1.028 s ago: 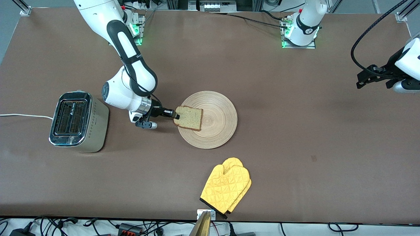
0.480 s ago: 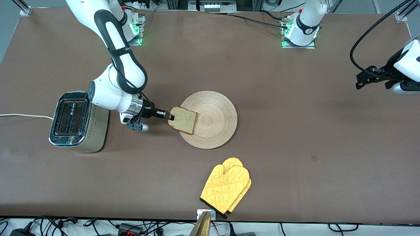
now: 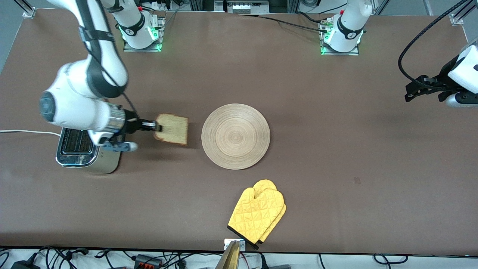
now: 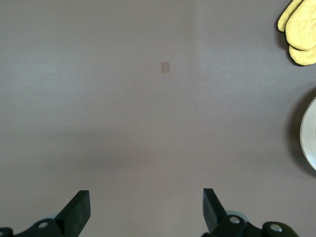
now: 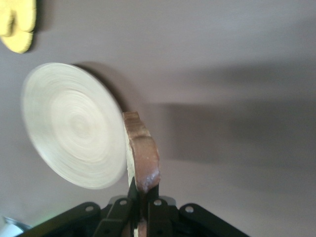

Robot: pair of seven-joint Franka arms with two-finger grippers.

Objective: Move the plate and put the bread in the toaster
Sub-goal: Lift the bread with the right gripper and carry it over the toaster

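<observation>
My right gripper [image 3: 157, 127] is shut on one edge of the bread [image 3: 173, 129] and holds the slice in the air, between the toaster [image 3: 86, 147] and the plate [image 3: 235, 136]. In the right wrist view the bread [image 5: 142, 153] stands edge-on between the closed fingers, with the plate [image 5: 74, 126] to one side. The right arm's wrist covers much of the toaster's chrome top. The plate lies bare at mid-table. My left gripper [image 3: 410, 93] is open and waits in the air over the left arm's end of the table; its wrist view shows its gripper [image 4: 145, 210] over bare table.
A yellow oven mitt [image 3: 257, 215] lies near the table's front edge, nearer the front camera than the plate; it also shows in the left wrist view [image 4: 298, 29]. The toaster's white cord [image 3: 26, 131] runs off the right arm's end of the table.
My right gripper lifted the bread off the plate and carried it toward the toaster. The plate and the left arm have not moved.
</observation>
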